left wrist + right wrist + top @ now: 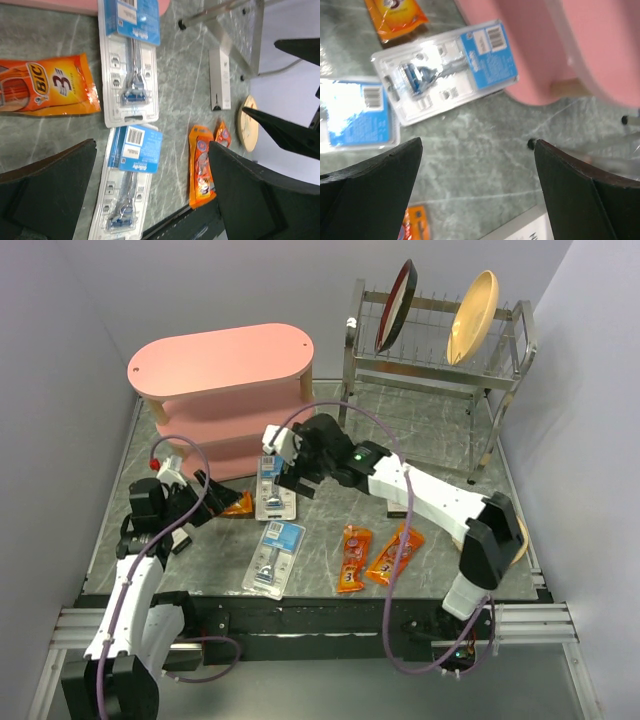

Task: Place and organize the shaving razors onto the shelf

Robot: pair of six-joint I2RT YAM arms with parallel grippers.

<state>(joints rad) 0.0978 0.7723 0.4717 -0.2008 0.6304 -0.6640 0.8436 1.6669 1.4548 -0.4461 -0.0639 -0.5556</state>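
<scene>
far razor pack [276, 490]: flat on the table [430, 455], card end at 12 o'clock, right up against the foot of the shelf. Can't tell if the card edge is tucked under the bottom board or just touching it, but it's not up on a tier.
near razor pack [275, 557]: also flat on the table, just at 6 o'clock of the first one, nearly end to end with it and a bit skewed.
shelf [220, 365]: pink three-tier thing at about 11 o'clock of the table. The top board is bare, and I see no razor on the parts of the lower tiers that show.
right gripper [290, 472]: fingers spread wide with nothing between them, hanging over the 1 o'clock corner of the far pack, near the shelf front.
left gripper [197, 510]: fingers wide apart too, holding nothing, off at 9 o'clock of both packs.
other stuff: BIC razor packet [238, 505] sits between the left gripper and the far pack. Two orange snack packets [352, 558] lie at 3 o'clock of the near pack, and there's a dish rack [430, 370] at 1 o'clock.
progress: honestly I'd call it zero of three shelved. At best one pack is staged by the shelf.
left to do: grab each pack, lift it onto a tier, line them up neatly. My guess is the far one goes first since the right gripper is right there.
</scene>
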